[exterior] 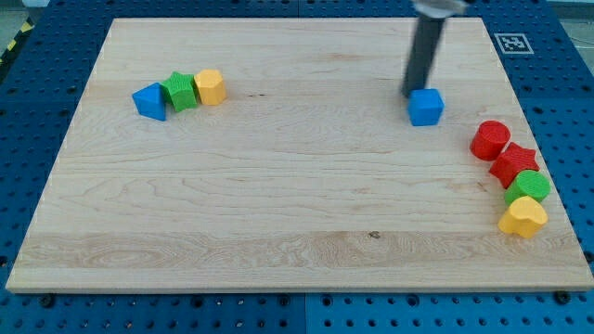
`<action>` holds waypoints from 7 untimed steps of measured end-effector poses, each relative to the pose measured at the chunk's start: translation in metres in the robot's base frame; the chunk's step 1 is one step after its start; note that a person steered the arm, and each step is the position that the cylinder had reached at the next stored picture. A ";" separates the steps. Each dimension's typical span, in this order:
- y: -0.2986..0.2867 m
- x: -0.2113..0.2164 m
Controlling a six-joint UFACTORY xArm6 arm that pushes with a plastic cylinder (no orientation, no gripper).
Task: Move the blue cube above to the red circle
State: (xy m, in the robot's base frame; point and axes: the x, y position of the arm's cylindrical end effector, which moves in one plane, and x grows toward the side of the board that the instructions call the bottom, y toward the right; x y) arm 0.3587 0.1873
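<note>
On the pale grained wooden board (278, 213), my tip (412, 92), no pincer, touches the blue cube (426, 108) beside the red circle (489, 139).

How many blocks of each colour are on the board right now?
Blue: 2, the blue cube by my tip and a blue block at the view's left
Red: 2, red circle, red star
Green: 2
Yellow: 2
Total: 8
</note>
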 end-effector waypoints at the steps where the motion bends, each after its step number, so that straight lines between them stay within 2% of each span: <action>1: 0.032 0.000; 2: -0.004 -0.008; 3: -0.068 -0.005; 4: -0.055 0.022; 5: -0.006 0.043; 6: 0.019 0.054; 7: -0.026 0.054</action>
